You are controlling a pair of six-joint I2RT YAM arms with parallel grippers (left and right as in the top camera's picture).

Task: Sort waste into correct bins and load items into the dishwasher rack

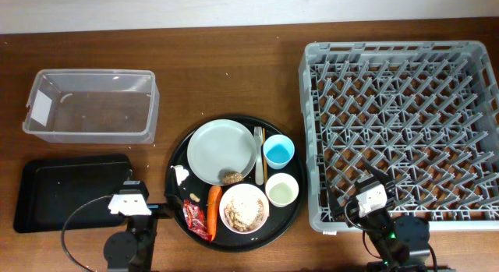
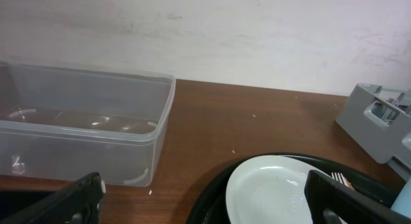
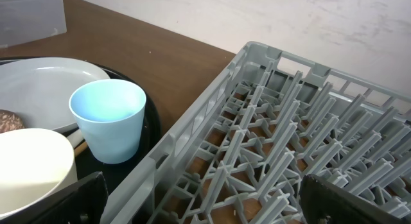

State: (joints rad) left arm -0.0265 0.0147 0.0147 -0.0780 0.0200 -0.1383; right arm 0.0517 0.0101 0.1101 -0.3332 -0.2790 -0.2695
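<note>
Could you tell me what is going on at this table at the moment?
Nothing is being handled yet. Both arms sit at the near edge, left gripper and right gripper open and empty. The plate, blue cup, bowl, fork, carrot and red wrapper all lie on the round black tray; the clear tub, shallow black tray and dishwasher rack look empty.

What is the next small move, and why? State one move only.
Probably swing the right tool left toward the blue cup. The tool is open and empty, the cup stands upright on the side of the round black tray nearest the dishwasher rack, and the rack holds nothing yet.
</note>
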